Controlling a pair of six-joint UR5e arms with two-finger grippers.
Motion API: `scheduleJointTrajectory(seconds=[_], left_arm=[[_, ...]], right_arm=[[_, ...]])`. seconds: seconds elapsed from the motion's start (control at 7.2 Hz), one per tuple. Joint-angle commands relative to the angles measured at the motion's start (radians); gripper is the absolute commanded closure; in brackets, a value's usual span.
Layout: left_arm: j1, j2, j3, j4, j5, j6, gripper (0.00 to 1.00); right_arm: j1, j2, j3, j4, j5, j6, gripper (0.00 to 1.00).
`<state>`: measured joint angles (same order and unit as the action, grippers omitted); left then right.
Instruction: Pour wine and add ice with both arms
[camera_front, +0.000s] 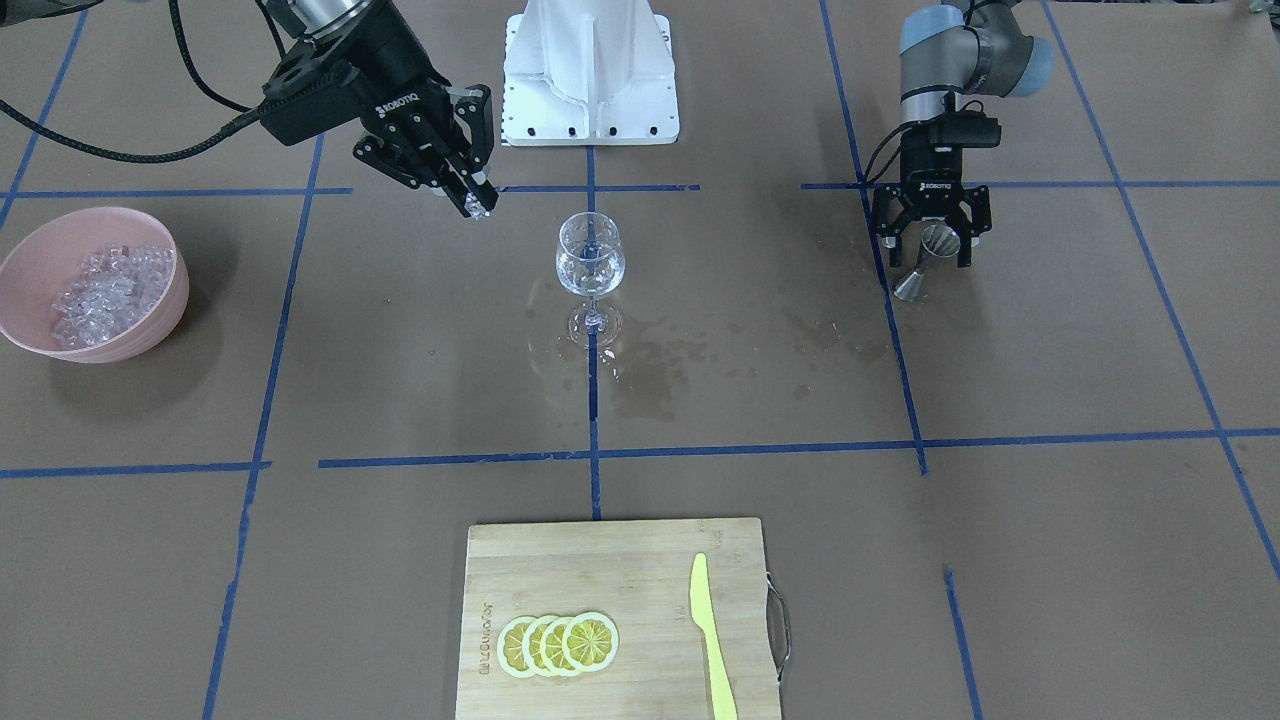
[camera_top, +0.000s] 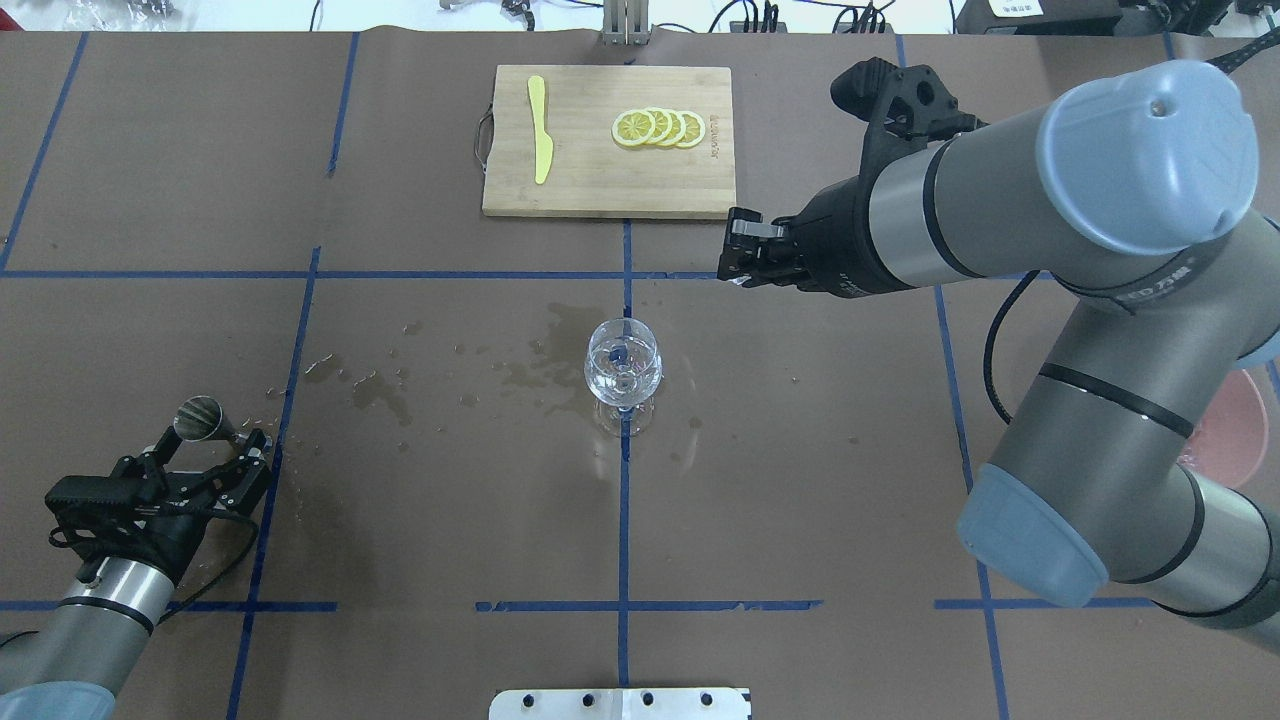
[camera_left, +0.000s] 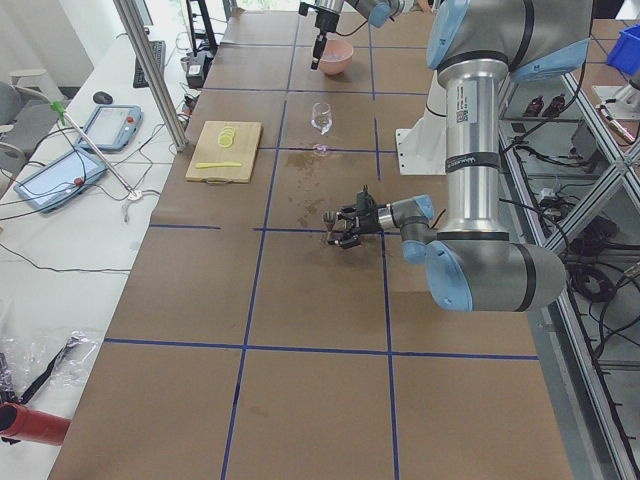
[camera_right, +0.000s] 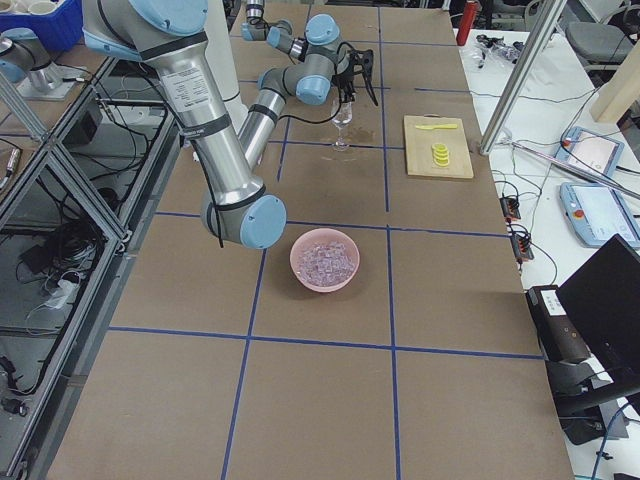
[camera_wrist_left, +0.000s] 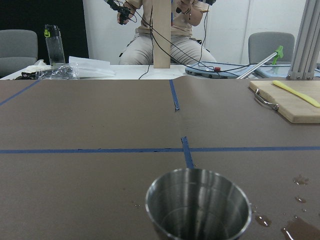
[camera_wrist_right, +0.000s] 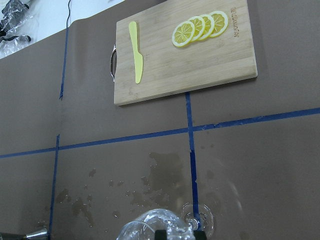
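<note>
We see the ice (camera_front: 105, 292) heaped in a pink bowl (camera_front: 40, 255) at nine o'clock of the wine glass (camera_front: 590, 262), well apart. One cube (camera_front: 480, 208) sits pinched in our right gripper (camera_front: 478, 203), near the glass at ten o'clock. Our left gripper (camera_front: 933, 250) is open around a steel jigger (camera_front: 925, 265) at three o'clock. We judge pouring done, icing underway. Brown paper (camera_front: 400, 400) shows wet spills (camera_front: 650, 365); a cutting board (camera_front: 600, 560) lies at six.

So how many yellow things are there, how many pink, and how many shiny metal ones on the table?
Yellow: 5, namely 4 lemon slices and 1 knife
Pink: 1, the bowl holding the ice
Shiny metal: 1, the cup by the left tool
Total: 7
</note>
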<state>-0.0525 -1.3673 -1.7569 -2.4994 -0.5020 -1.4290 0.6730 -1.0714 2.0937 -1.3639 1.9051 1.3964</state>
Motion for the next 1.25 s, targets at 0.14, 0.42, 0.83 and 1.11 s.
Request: scheduleJointTrajectory(seconds=[0.14, 0.42, 0.83, 1.11], left_arm=[[0.034, 0.104, -0.112, 0.001, -0.087, 0.002, 0.0], [0.049, 0.112, -0.139, 0.002, -0.136, 0.002, 0.0], [0.083, 0.144, -0.202, 0.01, -0.214, 0.002, 0.0], [0.085, 0.229, -0.304, 0.013, -0.292, 0.004, 0.0]], right_arm=[[-0.013, 0.042, -0.037, -0.001, -0.015, 0.009, 1.0], [-0.027, 0.054, -0.044, 0.0, -0.021, 0.009, 1.0], [-0.052, 0.091, -0.079, 0.003, -0.057, 0.009, 1.0], [-0.113, 0.094, -0.11, 0.051, -0.096, 0.021, 1.0]])
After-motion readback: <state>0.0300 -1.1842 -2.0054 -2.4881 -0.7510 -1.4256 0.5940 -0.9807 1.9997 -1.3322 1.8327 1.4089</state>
